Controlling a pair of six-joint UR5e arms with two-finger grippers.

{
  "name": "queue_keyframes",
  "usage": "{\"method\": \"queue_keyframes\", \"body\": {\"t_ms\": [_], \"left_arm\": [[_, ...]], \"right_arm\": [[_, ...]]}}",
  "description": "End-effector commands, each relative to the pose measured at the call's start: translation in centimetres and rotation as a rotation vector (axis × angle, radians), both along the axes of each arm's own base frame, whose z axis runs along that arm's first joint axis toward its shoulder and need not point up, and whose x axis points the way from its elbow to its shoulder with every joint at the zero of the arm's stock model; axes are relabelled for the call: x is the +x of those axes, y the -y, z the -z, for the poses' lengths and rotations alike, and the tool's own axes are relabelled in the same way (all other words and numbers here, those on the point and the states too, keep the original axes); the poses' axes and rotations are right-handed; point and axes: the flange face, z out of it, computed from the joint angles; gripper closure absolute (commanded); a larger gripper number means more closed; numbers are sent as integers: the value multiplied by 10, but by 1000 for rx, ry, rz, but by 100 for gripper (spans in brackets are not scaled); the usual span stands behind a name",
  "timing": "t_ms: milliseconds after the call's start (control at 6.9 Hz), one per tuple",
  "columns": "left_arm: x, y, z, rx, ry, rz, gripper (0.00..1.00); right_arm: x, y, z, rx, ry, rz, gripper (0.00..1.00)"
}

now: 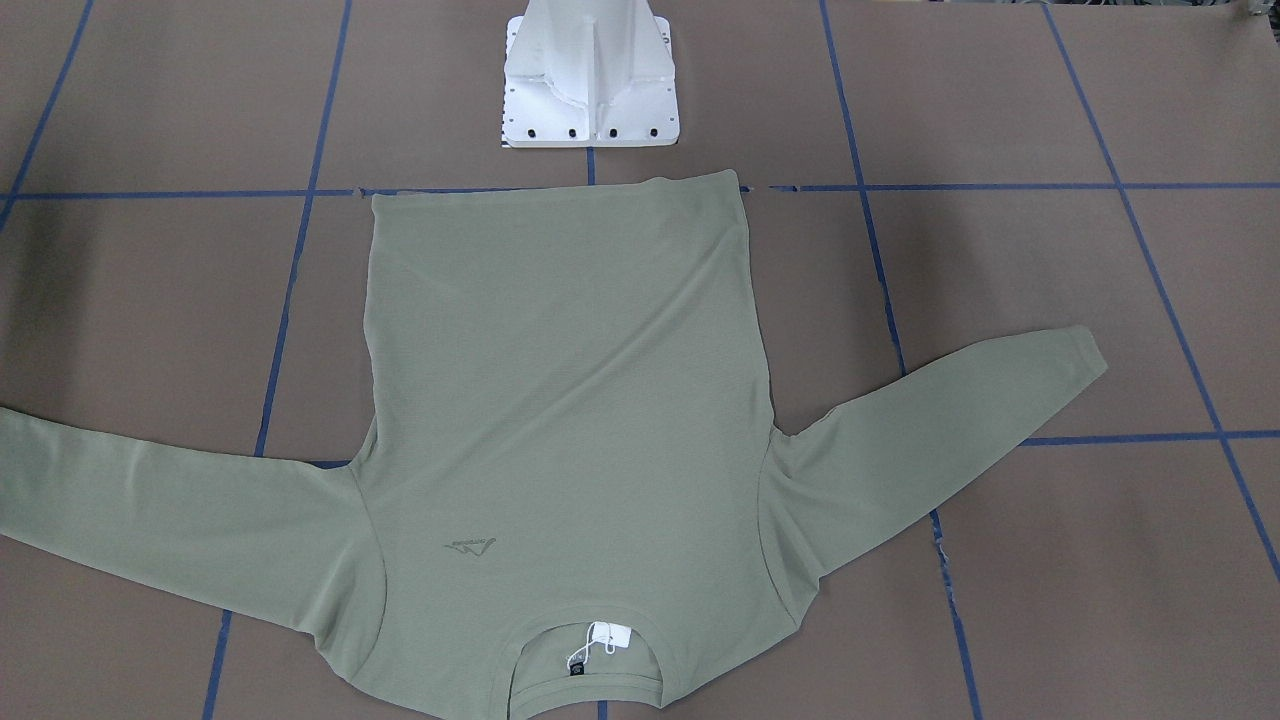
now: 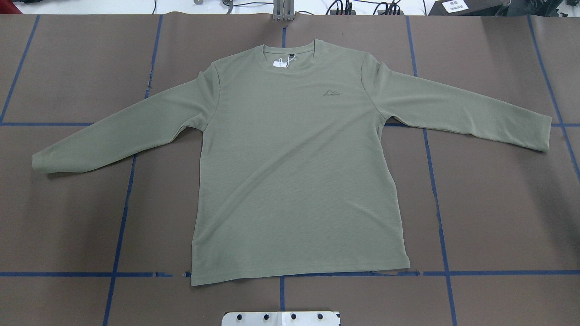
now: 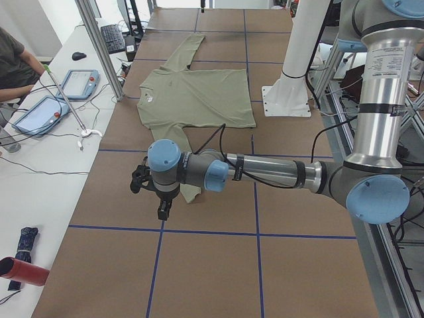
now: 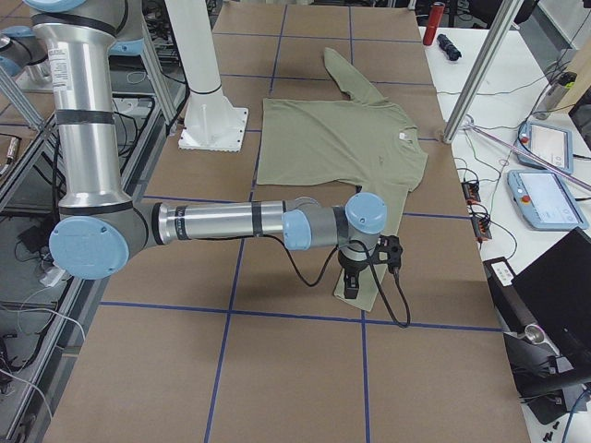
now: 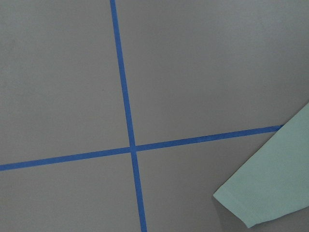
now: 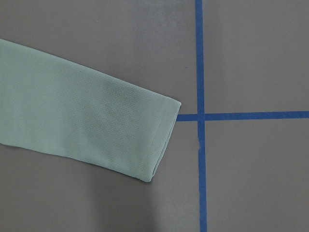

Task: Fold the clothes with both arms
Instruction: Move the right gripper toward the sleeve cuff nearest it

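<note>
Brown table (image 2: 68, 217) with blue tape lines (image 2: 118, 235) is carrying a sage-green long-sleeved shirt (image 2: 294, 172). It is lying flat and front up in the table's middle. Hem is sitting toward the robot-side edge, just short of the white pedestal (image 1: 590, 80). Collar with white tag (image 2: 281, 63) is pointing at the far edge, and a small tonal logo (image 2: 332, 93) is showing on the chest. Both sleeves are spreading out toward the table's two ends.

Left arm (image 3: 265, 173) is reaching out low, with the left gripper (image 3: 163, 212) hanging above bare table beside the near sleeve's cuff (image 5: 270, 193). Right arm (image 4: 222, 221) is doing the same, with the right gripper (image 4: 354, 281) above the other cuff (image 6: 145, 135), which is lying beside a tape crossing. Cannot tell whether either gripper's fingers are apart or together. A person (image 3: 13, 59) is sitting beyond the far edge.
</note>
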Motion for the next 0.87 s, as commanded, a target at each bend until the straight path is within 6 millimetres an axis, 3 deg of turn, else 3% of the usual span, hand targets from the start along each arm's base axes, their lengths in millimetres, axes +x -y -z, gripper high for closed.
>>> {"method": "queue_keyframes", "body": {"t_ms": [0,725], "left_arm": [[-8,10,13,22,-5,15,0],[-11,9,15,29,40,31,0]], "right_arm": [[-1,-2,-1,-8,21,2,0],[-10,-2,5,-22,143,20,0]]}}
